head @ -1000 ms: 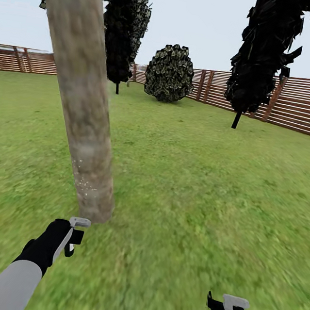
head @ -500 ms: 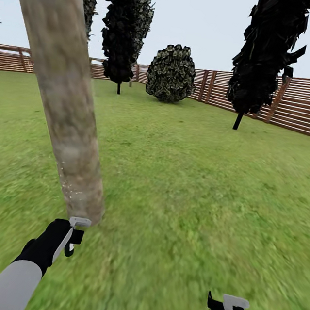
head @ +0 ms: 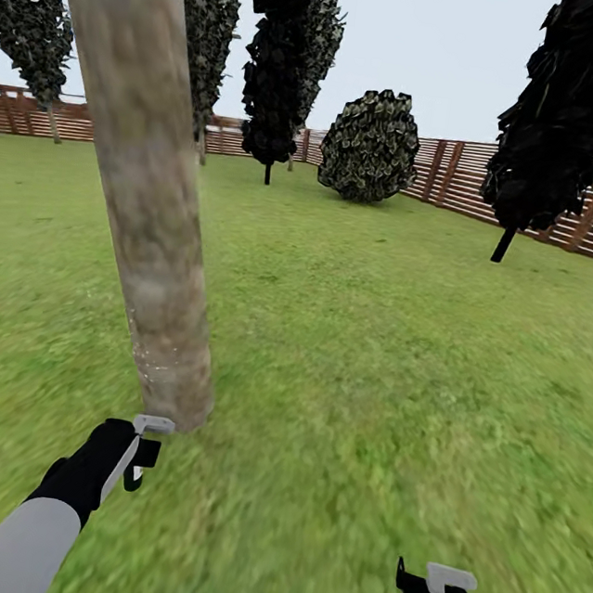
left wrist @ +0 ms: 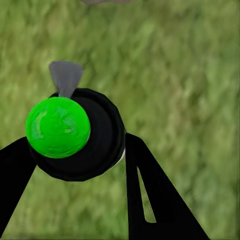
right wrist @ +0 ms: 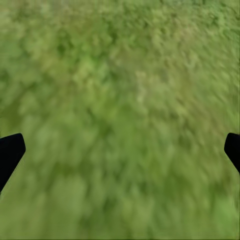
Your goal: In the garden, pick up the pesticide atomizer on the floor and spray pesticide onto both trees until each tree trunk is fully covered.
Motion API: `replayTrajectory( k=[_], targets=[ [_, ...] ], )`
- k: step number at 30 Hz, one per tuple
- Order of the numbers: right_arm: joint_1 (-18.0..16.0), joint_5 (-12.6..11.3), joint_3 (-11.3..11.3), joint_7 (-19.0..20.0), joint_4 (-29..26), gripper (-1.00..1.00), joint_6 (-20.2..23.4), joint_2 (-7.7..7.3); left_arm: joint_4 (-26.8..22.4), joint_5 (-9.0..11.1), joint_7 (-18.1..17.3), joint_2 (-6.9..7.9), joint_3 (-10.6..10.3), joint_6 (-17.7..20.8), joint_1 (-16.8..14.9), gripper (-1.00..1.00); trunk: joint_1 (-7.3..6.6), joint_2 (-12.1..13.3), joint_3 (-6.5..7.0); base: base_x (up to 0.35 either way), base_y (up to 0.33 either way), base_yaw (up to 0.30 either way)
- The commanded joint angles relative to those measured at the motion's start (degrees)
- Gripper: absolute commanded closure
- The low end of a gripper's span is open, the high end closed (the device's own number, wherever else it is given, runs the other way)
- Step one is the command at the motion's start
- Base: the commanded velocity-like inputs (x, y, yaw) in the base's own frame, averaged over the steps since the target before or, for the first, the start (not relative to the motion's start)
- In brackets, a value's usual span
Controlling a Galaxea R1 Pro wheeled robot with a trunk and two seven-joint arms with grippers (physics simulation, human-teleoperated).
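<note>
Left wrist view shows my left gripper (left wrist: 75,165) clamped on the pesticide atomizer (left wrist: 82,137), a dark round bottle with a green spot facing the camera, held over the grass (left wrist: 180,75). From the head view, the tree trunk (head: 152,221) rises just ahead of that gripper, with pale pesticide specks (head: 145,347) only on its lowest stretch. I judge pickup done, this trunk barely started, and the second tree untouched. My right gripper (head: 440,592) hangs spread wide, holding nothing.
</note>
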Motion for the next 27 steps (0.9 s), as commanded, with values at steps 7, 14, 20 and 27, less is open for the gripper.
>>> replayTrajectory(
  k=[7,14,20,27],
  targets=[
    [-0.01,-0.48,0.48,-0.1,0.01,-1.0,-0.13,-0.06,-0.17,-0.25,-0.06,-0.12,0.08,0.26,-0.05,1.0,0.01,-0.02,-0.05,0.16,-0.263,0.276],
    [-0.01,-0.5,0.47,-0.1,0.01,-1.0,-0.13,-0.08,-1.69,-0.11,-0.15,-2.51,-0.1,0.5,-0.58,1.0,0.01,-0.02,-0.05,0.12,-0.141,0.264],
    [-0.01,-0.52,0.39,-0.1,0.01,-1.0,-0.13,-0.25,-2.26,-0.33,-0.26,-6.89,-0.53,1.17,-5.67,1.0,0.01,-0.02,-0.05,0.002,-0.002,0.022],
    [-0.01,-0.55,0.39,-0.15,0.01,-1.0,-0.13,-0.34,-3.57,-0.56,-0.31,-0.81,-1.06,4.17,-6.69,1.0,0.01,-0.02,-0.05,0.0,0.0,0.0]
  ],
)
